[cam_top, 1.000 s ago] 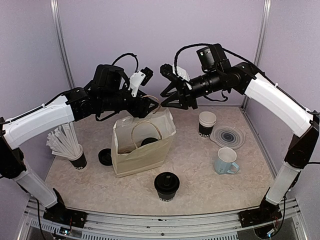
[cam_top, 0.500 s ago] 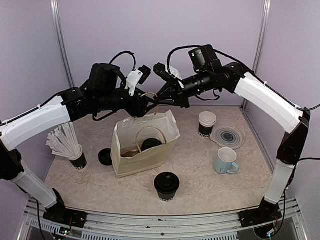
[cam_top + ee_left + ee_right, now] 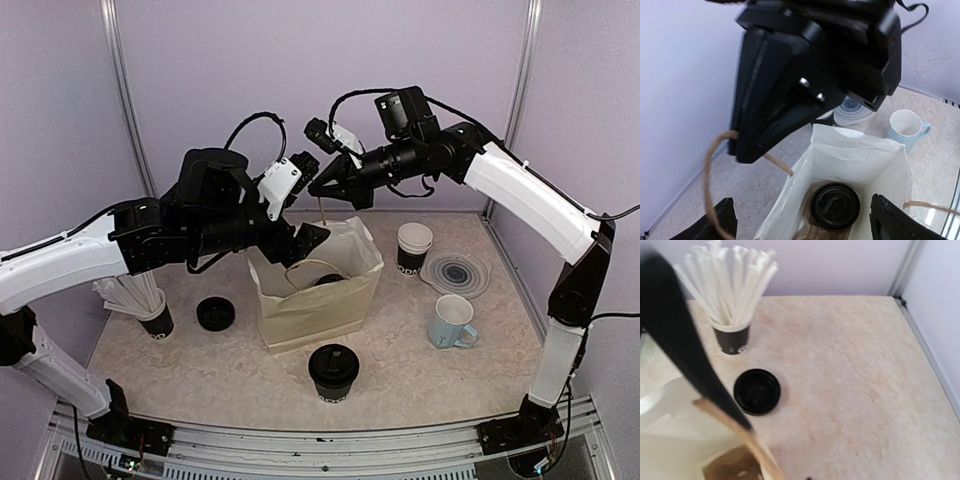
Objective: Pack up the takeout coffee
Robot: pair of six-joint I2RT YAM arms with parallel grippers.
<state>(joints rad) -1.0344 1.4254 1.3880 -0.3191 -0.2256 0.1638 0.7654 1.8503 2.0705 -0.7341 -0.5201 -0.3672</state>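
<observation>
Paper bag [image 3: 310, 315] stands upright mid-table, mouth open. The right gripper [image 3: 320, 190] reaches in from the right, above the bag's far edge. Its jaws are clamped together on the brown cord handle [image 3: 705, 175]. The cord hangs from the fingertips down to the bag rim. The left wrist view confirms this, with the cord looping out from between the closed black fingers.

The left gripper [image 3: 300, 241] hovers over the bag mouth from the left. Its fingers are spread wide and grasp nothing. In its own wrist view both fingertips sit at the lower corners, with the bag opening between and below them.

Coffee:
- One lidded cup [image 3: 835, 206] is inside the bag, upright on the bottom with its black lid facing up.
- A second lidded cup [image 3: 333, 372] stands on the table [image 3: 420, 385] just in front of the bag, not touching it.
- An open cup [image 3: 413, 247] with no lid and a white inside stands to the right of the bag, near the back.
- A loose lid [image 3: 215, 313] lies flat on the table left of the bag.

Other things:
- A black cup of white sticks [image 3: 152, 312] is at far left, next to the loose lid and partly behind the left arm.
- A light-blue mug [image 3: 452, 322] is on the right side with its handle pointing right.
- A round ringed mat [image 3: 456, 273] lies flat between the mug and the open cup, just beside the open cup.

The right wrist view is blurred. It shows a dark finger, the tan cord, the stick cup and the loose lid.
</observation>
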